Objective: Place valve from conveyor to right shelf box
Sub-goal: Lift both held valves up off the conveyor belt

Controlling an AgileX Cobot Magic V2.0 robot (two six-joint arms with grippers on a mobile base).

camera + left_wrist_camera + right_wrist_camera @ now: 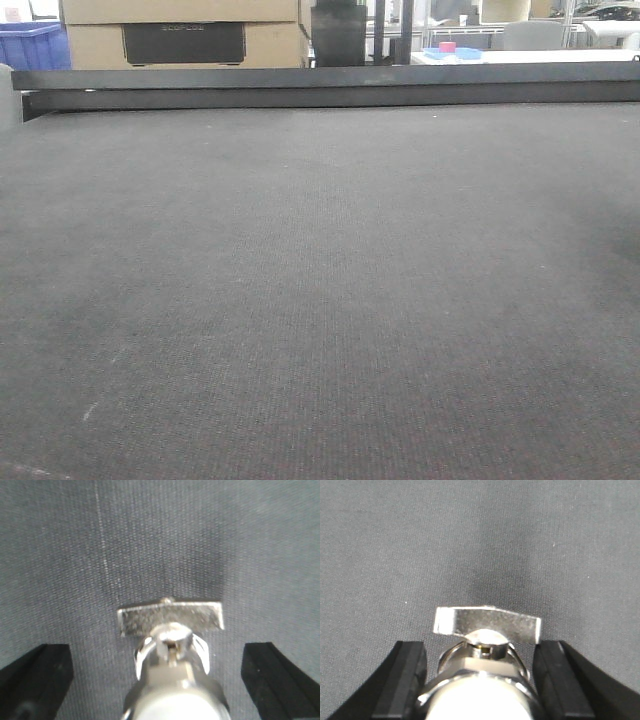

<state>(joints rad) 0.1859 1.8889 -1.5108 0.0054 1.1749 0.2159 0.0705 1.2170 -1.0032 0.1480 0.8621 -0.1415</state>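
A silvery valve (pixel 487 652) with a flat T-handle is seen upright on the dark grey woven conveyor (pixel 320 300), between the 2 black fingers of the right gripper (pixel 480 680). These jaws are drawn in close to its body; whether they actually press on it cannot be told. In the left wrist view a valve (pixel 172 645) is likewise framed by the left gripper (pixel 157 670), whose jaws are spread wide and kept clear of it. From the front, the belt is bounded at the far side by a black rail (pixel 320 88). Beyond it, cardboard boxes (pixel 180 30) and a blue bin (pixel 30 45) are seen.
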